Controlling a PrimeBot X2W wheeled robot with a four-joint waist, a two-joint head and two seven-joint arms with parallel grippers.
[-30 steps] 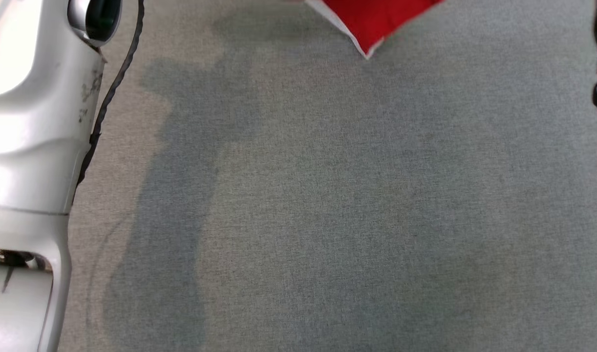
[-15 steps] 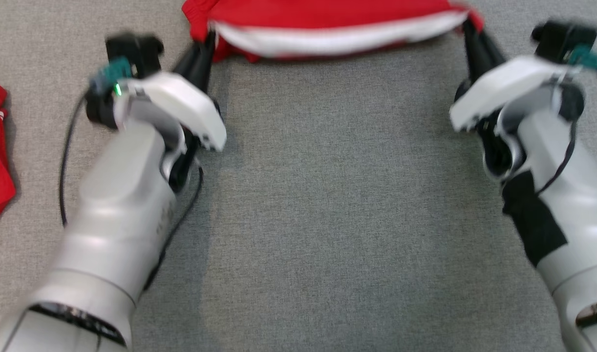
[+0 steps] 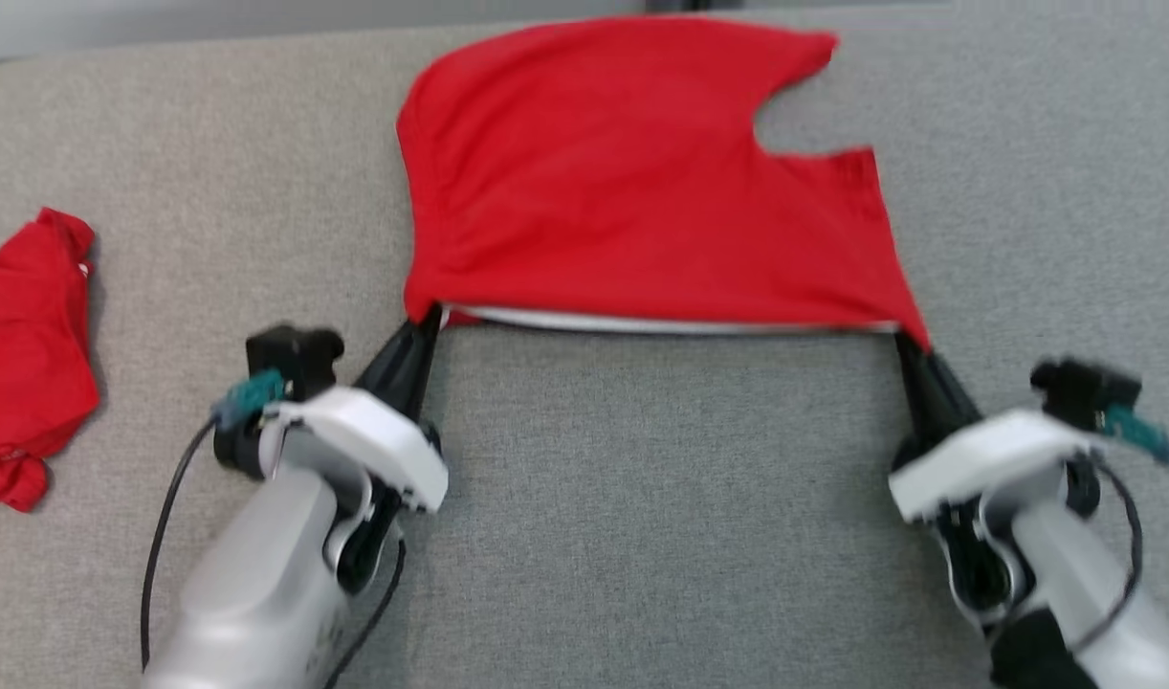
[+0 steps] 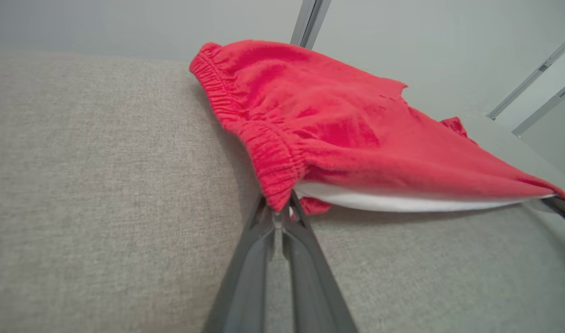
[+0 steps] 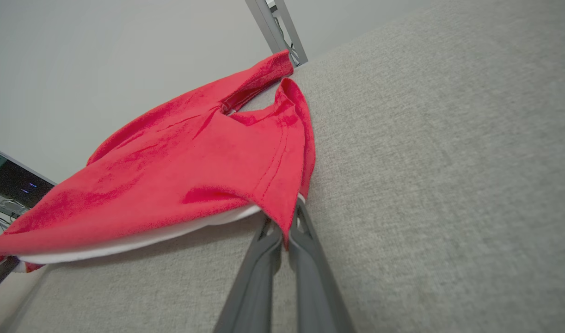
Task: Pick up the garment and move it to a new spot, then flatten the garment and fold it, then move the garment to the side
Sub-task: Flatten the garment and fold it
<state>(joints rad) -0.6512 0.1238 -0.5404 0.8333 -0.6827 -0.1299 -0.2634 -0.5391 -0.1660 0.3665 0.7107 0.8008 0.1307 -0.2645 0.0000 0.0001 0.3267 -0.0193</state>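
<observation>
The garment (image 3: pixel 632 182) is a pair of red shorts with a white lining, spread over the grey cloth surface in the head view. My left gripper (image 3: pixel 430 321) is shut on its near left corner, pinching the elastic waistband (image 4: pixel 275 173). My right gripper (image 3: pixel 905 340) is shut on the near right corner, at a leg hem (image 5: pixel 282 199). The near edge hangs stretched between the two grippers, lifted a little off the surface, while the far part lies on the cloth. Both leg ends of the garment (image 5: pixel 264 83) point to the far right.
Another red garment (image 3: pixel 25 354) lies crumpled at the left edge of the grey surface (image 3: pixel 661 517). The far edge of the surface runs along the top, with a metal post (image 4: pixel 310 21) behind it.
The head camera has swung upward, bringing both arms and the whole garment into view. Both grippers stay shut on the garment's near corners.
</observation>
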